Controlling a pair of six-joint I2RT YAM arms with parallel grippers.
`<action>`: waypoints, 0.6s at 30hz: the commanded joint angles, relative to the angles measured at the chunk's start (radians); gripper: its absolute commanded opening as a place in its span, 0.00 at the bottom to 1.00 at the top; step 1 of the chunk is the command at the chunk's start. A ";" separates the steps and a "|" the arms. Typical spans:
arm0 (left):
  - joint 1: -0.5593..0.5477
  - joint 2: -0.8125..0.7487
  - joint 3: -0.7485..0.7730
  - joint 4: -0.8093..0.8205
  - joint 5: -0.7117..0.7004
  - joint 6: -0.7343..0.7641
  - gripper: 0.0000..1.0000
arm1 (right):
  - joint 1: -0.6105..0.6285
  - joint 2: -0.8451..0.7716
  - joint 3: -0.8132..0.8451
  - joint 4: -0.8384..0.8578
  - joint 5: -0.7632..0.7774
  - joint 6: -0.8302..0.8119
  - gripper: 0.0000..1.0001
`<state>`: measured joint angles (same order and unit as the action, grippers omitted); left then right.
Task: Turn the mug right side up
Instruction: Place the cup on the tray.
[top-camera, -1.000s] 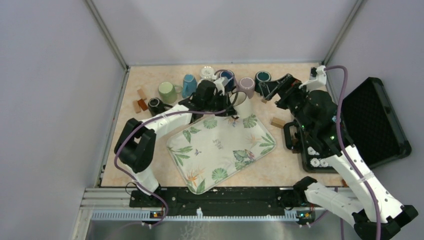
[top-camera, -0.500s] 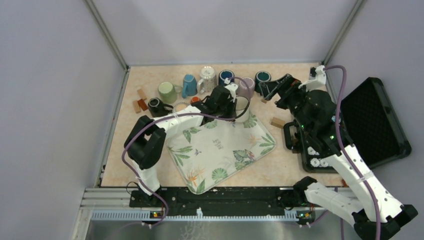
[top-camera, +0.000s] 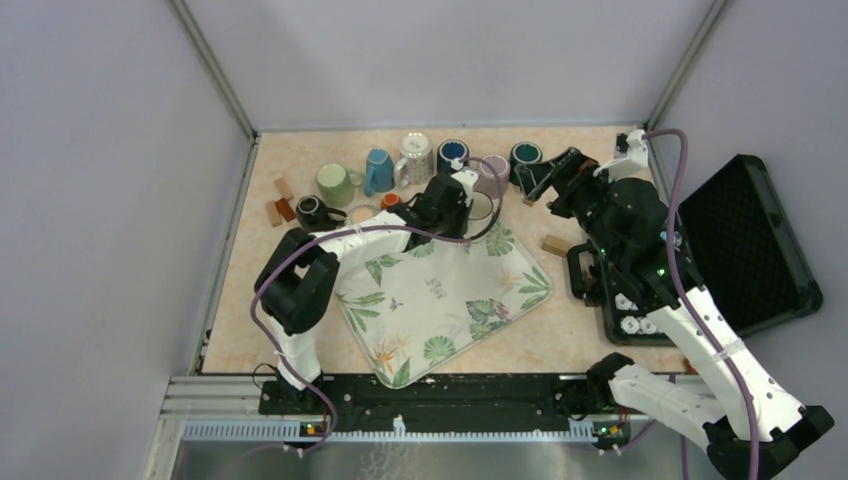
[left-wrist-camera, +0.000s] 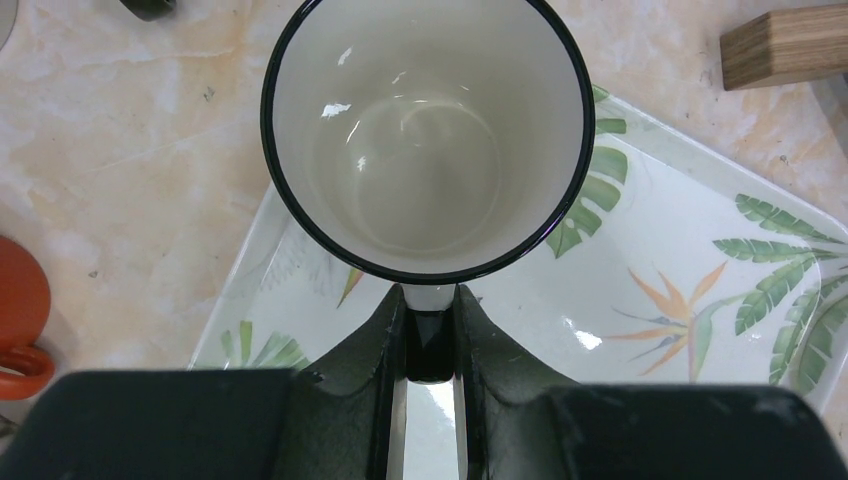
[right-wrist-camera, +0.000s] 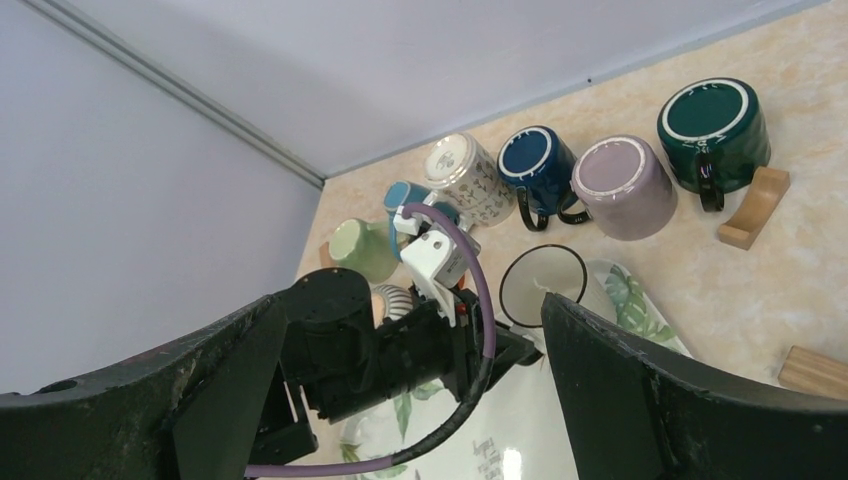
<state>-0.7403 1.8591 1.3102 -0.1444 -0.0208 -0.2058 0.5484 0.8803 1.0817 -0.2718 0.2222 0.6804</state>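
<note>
Our left pincer (left-wrist-camera: 430, 330) is clamped narrow on the handle of the white black-rimmed mug (left-wrist-camera: 425, 150), which sits mouth up at the far corner of the leaf-print tray (left-wrist-camera: 700, 250). Our right pincer (top-camera: 545, 178) gapes wide, holding nothing, high above the bench

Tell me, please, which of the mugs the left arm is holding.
The white mug with the black rim, over a corner of the leaf-print tray. The left fingers pinch its handle; the other mugs stand free, ungripped.
</note>
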 joint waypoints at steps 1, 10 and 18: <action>-0.005 0.007 0.060 0.109 0.000 0.018 0.00 | 0.009 -0.001 0.030 0.037 -0.008 -0.011 0.99; -0.007 0.030 0.074 0.117 -0.008 0.012 0.08 | 0.011 0.006 0.028 0.033 -0.018 -0.013 0.99; -0.007 0.042 0.083 0.118 -0.007 0.008 0.26 | 0.010 0.010 0.026 0.029 -0.021 -0.016 0.99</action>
<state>-0.7414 1.9072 1.3457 -0.1097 -0.0208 -0.2050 0.5480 0.8803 1.0817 -0.2707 0.2123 0.6804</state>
